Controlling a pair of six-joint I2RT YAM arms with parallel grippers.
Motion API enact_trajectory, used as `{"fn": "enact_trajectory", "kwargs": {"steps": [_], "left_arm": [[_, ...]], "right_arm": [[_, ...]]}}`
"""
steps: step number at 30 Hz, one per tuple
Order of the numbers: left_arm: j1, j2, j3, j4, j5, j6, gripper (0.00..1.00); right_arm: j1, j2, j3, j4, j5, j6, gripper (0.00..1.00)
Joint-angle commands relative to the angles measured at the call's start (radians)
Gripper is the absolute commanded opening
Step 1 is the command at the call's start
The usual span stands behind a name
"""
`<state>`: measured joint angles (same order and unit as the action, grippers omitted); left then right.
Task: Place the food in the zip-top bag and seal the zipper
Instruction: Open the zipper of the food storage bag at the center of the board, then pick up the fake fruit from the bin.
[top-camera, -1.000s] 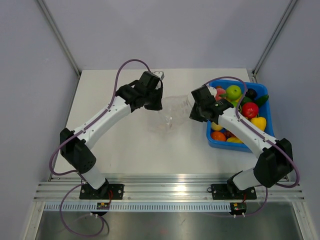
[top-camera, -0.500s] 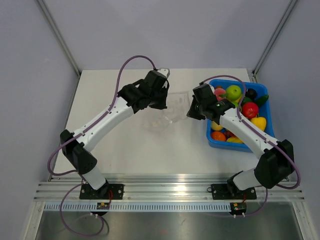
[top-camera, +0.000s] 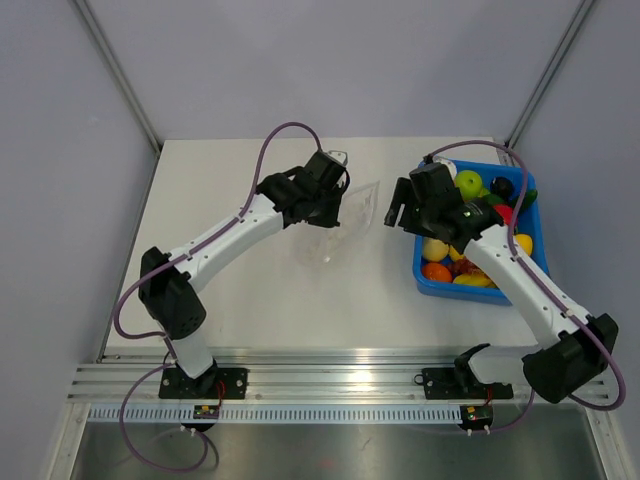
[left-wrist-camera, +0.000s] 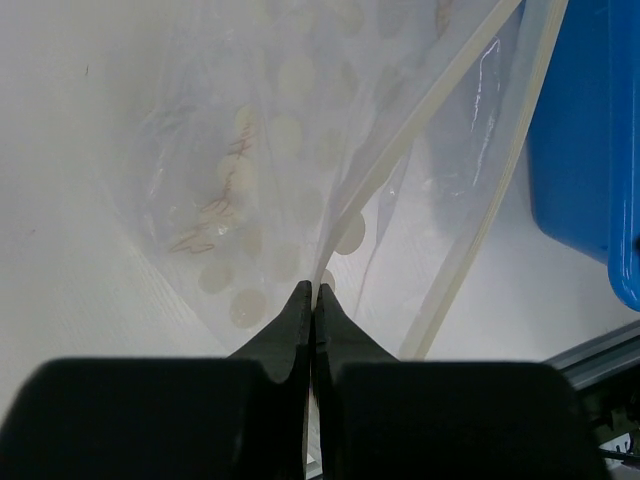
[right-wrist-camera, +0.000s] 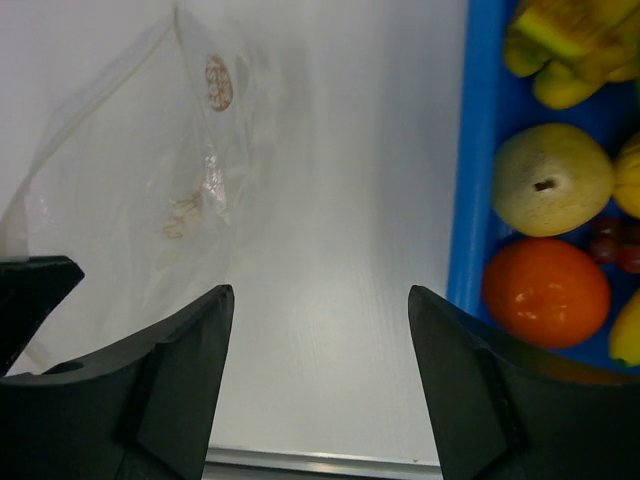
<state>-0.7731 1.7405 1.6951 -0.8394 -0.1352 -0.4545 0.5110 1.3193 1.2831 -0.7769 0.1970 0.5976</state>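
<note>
Opening step: left claw (left-wrist-camera: 312, 300) pinches the clear crinkly zip-top bag (left-wrist-camera: 260, 180), seemingly at its mouth; right claw (right-wrist-camera: 318, 295), spread empty, must fetch glossy toy food (right-wrist-camera: 545, 290).

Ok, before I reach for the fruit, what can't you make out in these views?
- Top view: the left gripper hides its fingertips under its own wrist; its pinch on the zip-top bag shows only in the left wrist view.
- Top view: the right arm covers part of the blue bin, hiding some food.
- Right wrist view: the bin runs off the right edge.
- Left wrist view: the bag runs off the top edge.
</note>
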Motion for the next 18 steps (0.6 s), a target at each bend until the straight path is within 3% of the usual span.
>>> {"fn": "enact_trajectory", "kwargs": {"steps": [1, 3, 5, 9, 18], "left_arm": [[-0.005, 0.014, 0.057, 0.036, 0.005, -0.015, 0.00], [-0.005, 0.014, 0.063, 0.036, 0.008, -0.015, 0.00], [-0.005, 0.014, 0.066, 0.036, 0.008, -0.010, 0.00], [-0.005, 0.016, 0.067, 0.034, 0.013, -0.003, 0.00], [-0.005, 0.030, 0.089, 0.022, 0.016, 0.011, 0.00]], "right_arm": [[-0.071, -0.074, 0.055, -0.056, 0.137, -0.056, 0.79], [-0.158, -0.088, 0.053, -0.061, 0.150, -0.083, 0.81], [-0.216, -0.075, 0.042, -0.048, 0.195, -0.107, 0.91], [-0.379, 0.004, 0.045, -0.032, 0.187, -0.172, 0.96], [-0.486, 0.126, 0.010, 0.059, 0.087, -0.205, 0.99]]}}
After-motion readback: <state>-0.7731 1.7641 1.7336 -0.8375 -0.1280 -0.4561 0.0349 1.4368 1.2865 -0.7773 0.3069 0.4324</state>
